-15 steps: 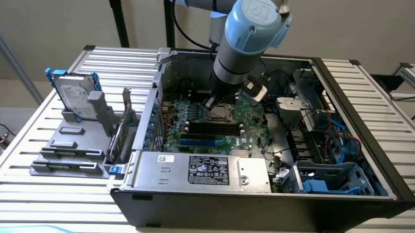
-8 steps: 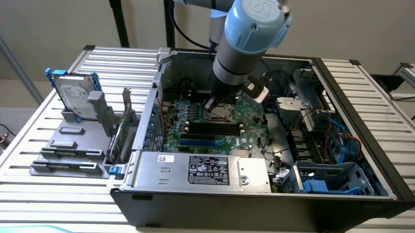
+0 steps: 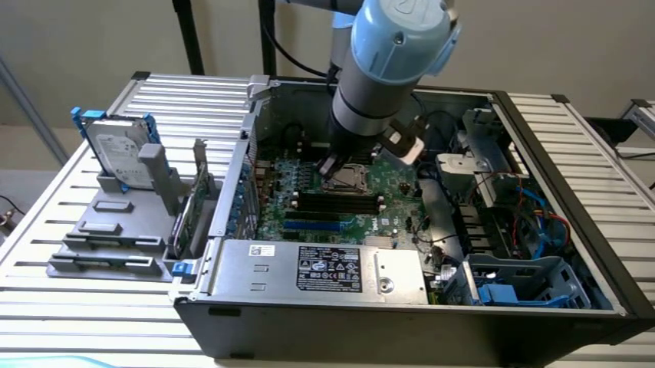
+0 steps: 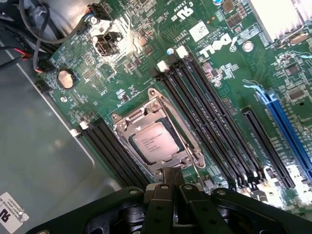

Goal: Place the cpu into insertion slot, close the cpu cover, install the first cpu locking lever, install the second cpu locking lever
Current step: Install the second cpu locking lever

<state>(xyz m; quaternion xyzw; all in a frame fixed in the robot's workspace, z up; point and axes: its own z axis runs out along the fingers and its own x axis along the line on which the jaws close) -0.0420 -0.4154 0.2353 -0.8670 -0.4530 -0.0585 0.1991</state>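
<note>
One matte-black hand (image 4: 171, 181), fingers pressed together holding nothing, hovers beside the silvery square-windowed cpu cover (image 4: 158, 136) (cpu (image 4: 155, 143) seated).

A plain beige wall (image 3: 92, 38) fills the upper part of the exterior frame, evenly lit with no hard shadows. Two dark upright poles (image 3: 190, 37) stand against it near the top centre. The bench (image 3: 603, 146) is a surface of pale ribbed metal slats, running across the frame from left to right. At the far left edge a strip of pale floor (image 3: 21, 188) shows beneath it.
</note>
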